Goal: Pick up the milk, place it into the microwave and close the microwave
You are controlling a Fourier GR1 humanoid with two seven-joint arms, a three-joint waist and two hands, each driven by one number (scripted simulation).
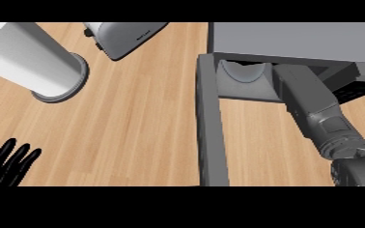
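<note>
**A:** What is closest to you?

**B:** Your left hand (17, 162) is at about 8 o'clock, right by the bottom edge. Its fingers are straight and point up. It holds nothing.

**A:** And on the other side?

**B:** Your right arm (314, 107) comes in at 4 o'clock and goes up to 2 o'clock. Its end goes into the mouth of the microwave (285, 41). Your right hand is hidden in there, so you cannot tell if it is open or closed.

**A:** Is the microwave open?

**B:** Yes. Its door (211, 125) is swung out towards you. It looks like a long grey strip running from the middle down to 6 o'clock, and it stands between your two arms.

**A:** What is inside?

**B:** You can see a round pale dish (246, 72) at the front of the opening, just beside your right arm. You cannot see the milk anywhere. If it is in the microwave, the arm and the top of the box hide it.

**A:** What else is on the counter (143, 125)?

**B:** Farther off, a tall white tube (39, 60) stands on a grey base at 10 o'clock. A silver toaster (127, 37) sits at 11 o'clock. Both are well apart from the microwave.
</note>
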